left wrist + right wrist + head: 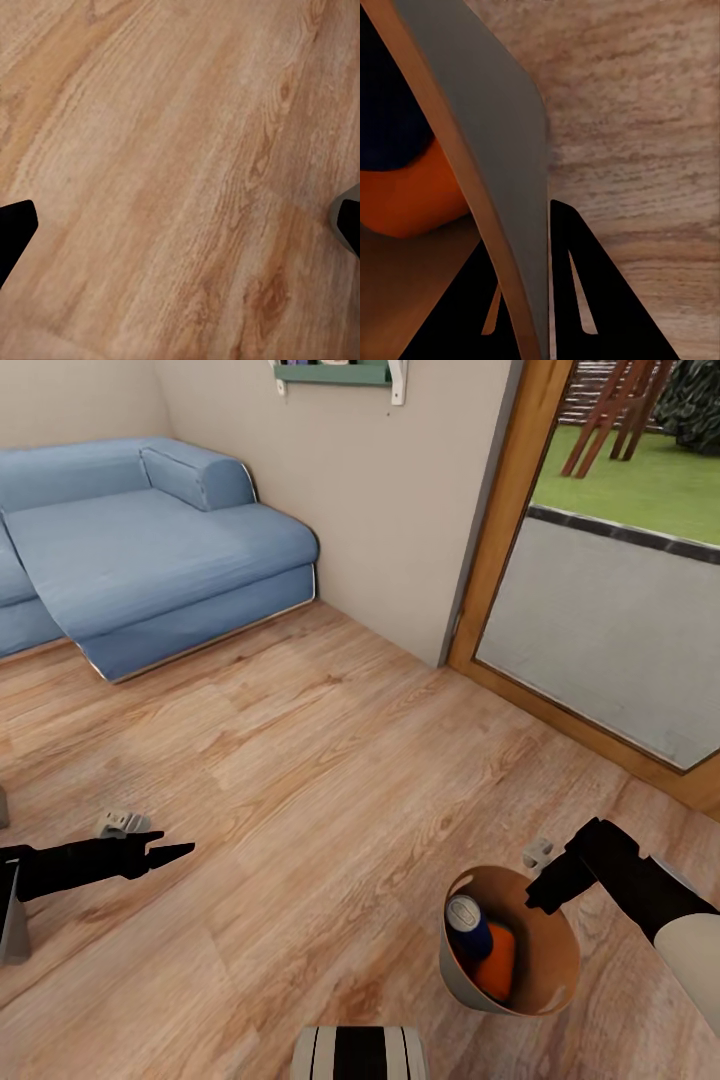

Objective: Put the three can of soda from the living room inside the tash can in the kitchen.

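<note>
The tash can [548, 950], brown inside and pale grey outside, hangs tilted just above the wooden floor at the lower right of the head view. A blue can of soda [468, 923] with a silvery top and an orange can of soda [497, 963] lie inside it. My right gripper [545, 895] is shut on its far rim. In the right wrist view, one finger of the right gripper [521, 232] is on each side of the bin's wall [502, 150], with the orange can [412, 195] and the blue can [390, 112] behind it. My left gripper [170, 852] hovers open over bare floor, holding nothing [180, 225].
A blue sofa [150, 550] stands at the back left against the wall. A wood-framed glass door [500, 560] is at the right, with lawn outside. Small grey parts of my arms show by the left gripper [122, 823] and by the right gripper [538, 852].
</note>
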You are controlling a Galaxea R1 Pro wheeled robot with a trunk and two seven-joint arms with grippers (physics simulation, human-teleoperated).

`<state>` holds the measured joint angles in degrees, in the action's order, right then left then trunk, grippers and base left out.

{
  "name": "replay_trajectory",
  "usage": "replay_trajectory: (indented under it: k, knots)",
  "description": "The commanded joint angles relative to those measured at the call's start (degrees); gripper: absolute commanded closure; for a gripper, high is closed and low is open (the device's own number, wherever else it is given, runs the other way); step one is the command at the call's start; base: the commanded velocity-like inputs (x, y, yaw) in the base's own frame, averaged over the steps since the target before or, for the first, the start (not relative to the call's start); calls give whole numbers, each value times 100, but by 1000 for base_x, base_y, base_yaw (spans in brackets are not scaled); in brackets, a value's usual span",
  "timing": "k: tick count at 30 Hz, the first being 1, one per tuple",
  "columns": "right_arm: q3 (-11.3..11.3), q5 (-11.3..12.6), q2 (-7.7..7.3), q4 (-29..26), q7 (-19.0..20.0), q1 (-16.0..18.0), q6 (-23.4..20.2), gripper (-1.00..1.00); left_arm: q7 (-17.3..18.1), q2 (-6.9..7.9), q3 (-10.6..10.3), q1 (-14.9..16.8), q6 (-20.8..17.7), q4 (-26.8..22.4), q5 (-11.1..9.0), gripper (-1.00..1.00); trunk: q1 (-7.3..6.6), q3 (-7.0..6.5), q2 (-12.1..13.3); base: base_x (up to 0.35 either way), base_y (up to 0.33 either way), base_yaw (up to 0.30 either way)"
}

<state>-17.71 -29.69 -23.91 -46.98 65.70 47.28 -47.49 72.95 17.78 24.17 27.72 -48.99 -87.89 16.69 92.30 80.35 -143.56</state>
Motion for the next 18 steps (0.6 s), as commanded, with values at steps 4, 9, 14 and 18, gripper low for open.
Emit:
replay_trajectory:
  k: [4,9,14,18]
  knots:
    - [-2,60,0,-2,27,1,-59,100,1,-1,0,2,17,0,1,-100,0,0,0,0,0,0]
    - [-4,60,7,-1,24,1,-59,100,0,-2,0,-1,22,0,1,-100,7,66,-4,0,0,0]
    - [-4,60,7,-4,29,1,-59,100,-118,-2,-5,0,21,0,-4,-100,20,177,-11,0,0,0]
    - [-4,60,12,-3,30,1,-59,100,-184,-2,-8,4,24,0,-9,-100,25,221,-14,0,0,0]
